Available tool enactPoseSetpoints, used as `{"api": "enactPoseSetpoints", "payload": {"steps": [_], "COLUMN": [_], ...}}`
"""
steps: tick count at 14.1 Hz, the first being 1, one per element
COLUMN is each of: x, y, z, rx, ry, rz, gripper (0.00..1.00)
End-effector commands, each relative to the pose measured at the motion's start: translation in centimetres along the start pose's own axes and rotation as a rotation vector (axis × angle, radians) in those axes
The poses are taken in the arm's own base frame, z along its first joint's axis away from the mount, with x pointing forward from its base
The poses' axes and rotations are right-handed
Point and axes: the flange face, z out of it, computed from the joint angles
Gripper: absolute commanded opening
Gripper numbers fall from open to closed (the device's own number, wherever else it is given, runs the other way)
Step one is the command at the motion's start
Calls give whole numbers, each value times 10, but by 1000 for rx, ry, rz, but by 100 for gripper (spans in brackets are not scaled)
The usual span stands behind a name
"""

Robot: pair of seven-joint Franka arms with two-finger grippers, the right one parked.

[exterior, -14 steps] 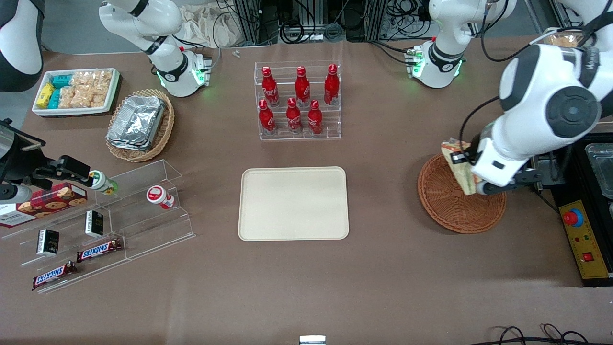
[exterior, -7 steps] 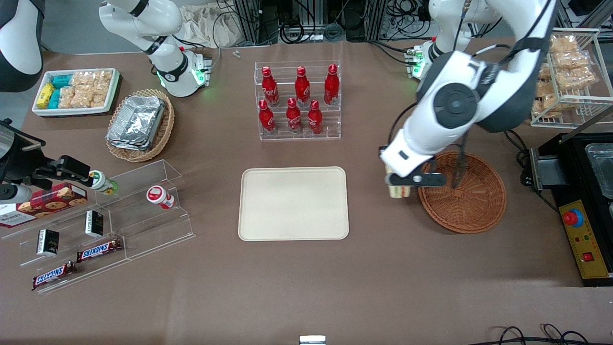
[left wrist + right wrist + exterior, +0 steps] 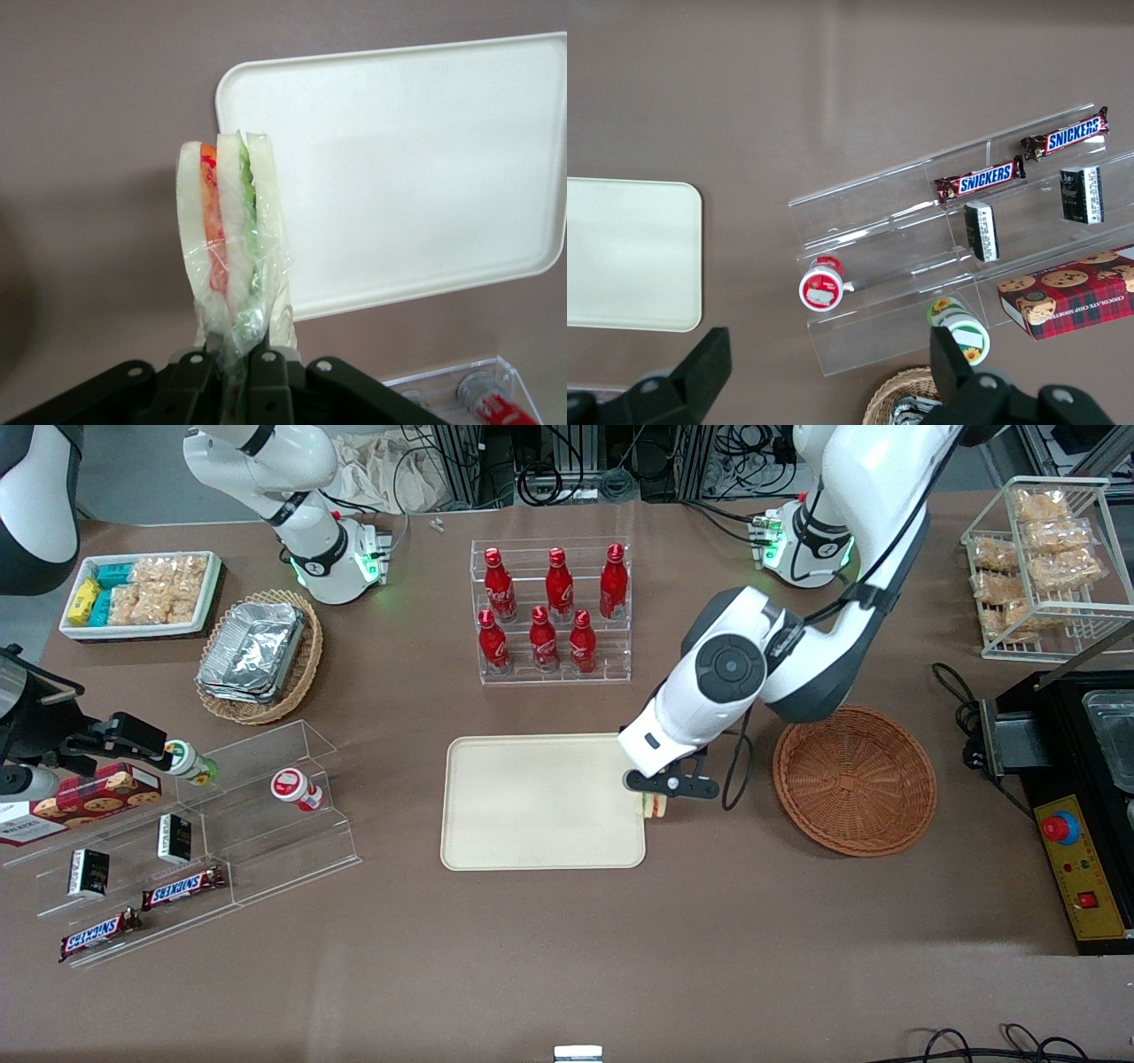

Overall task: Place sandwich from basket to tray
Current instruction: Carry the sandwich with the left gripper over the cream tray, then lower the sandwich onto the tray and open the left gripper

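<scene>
My left gripper [image 3: 656,797] is shut on the sandwich [image 3: 655,806], a plastic-wrapped wedge of pale bread with red-orange and green filling. It hangs above the edge of the cream tray [image 3: 532,802] nearest the working arm. In the left wrist view the fingers [image 3: 266,381] pinch the wrapper below the sandwich [image 3: 232,257], with the tray [image 3: 416,168] beneath and beside it. The reddish-brown woven basket [image 3: 855,779] stands empty on the table, toward the working arm's end from the tray.
A clear rack of red bottles [image 3: 551,611] stands farther from the front camera than the tray. A tan basket of foil trays [image 3: 257,654] and clear snack shelves [image 3: 186,841] lie toward the parked arm's end. A black box with a red button [image 3: 1076,850] sits beside the basket.
My gripper has lifted the sandwich out of the basket and carried it across to the tray's edge. The basket is now empty.
</scene>
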Motion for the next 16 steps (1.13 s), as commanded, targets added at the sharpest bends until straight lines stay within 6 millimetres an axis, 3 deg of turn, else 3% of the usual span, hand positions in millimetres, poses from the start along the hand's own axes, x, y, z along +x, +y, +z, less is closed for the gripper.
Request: {"api": "enactPoseSetpoints", "payload": {"steps": [1,6,11,12,13,14,16], "x": [5,3,8,8,9,9,10], "y": [21,34,28,29,29,29,24], "z": [29,82,123,124,122,121,110], "rx": [-23,-34,12,16,17,17,31], "ry": [2,-28,-8,-7,-2,-1,0], "rz": [15,9,-19,-50,-92,-111,-119], "gripper": [0,0,0,19,65,99,100]}}
